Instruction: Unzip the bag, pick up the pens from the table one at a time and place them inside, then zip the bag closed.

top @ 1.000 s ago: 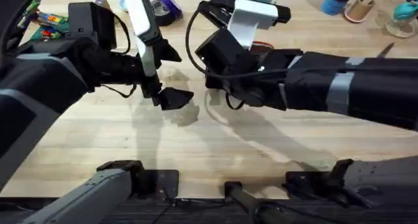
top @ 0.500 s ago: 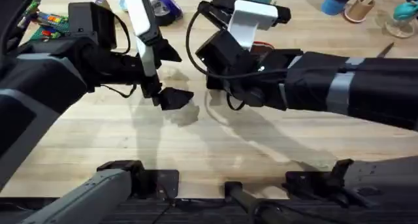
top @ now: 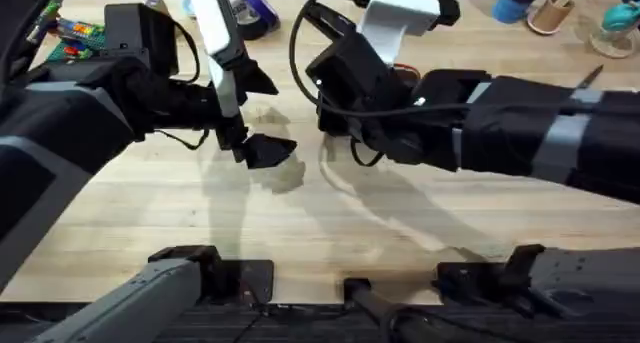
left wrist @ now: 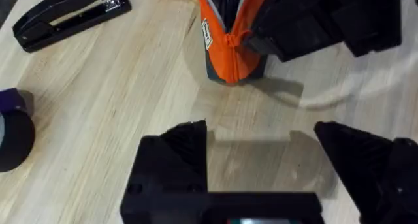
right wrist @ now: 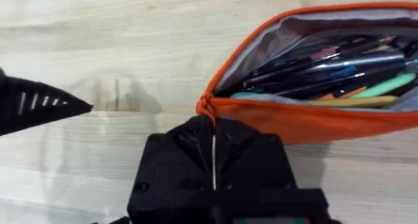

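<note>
Standing on the table (left wrist: 98, 100), the bag (right wrist: 307, 116) has its zipper undone and its mouth gaping, with many pens (right wrist: 339, 67) lying inside (black, teal and yellow-tan among them). It sits toward the far middle, mostly hidden under the right arm in the overhead view. The right gripper (right wrist: 212, 142) has its fingers pressed together at the bag's near end, by the zipper's end; whether fabric is pinched I cannot tell. The left gripper (left wrist: 261, 145) hovers spread wide, holding nothing, just left of the bag. A stapler (left wrist: 68, 15) lies farther back.
</note>
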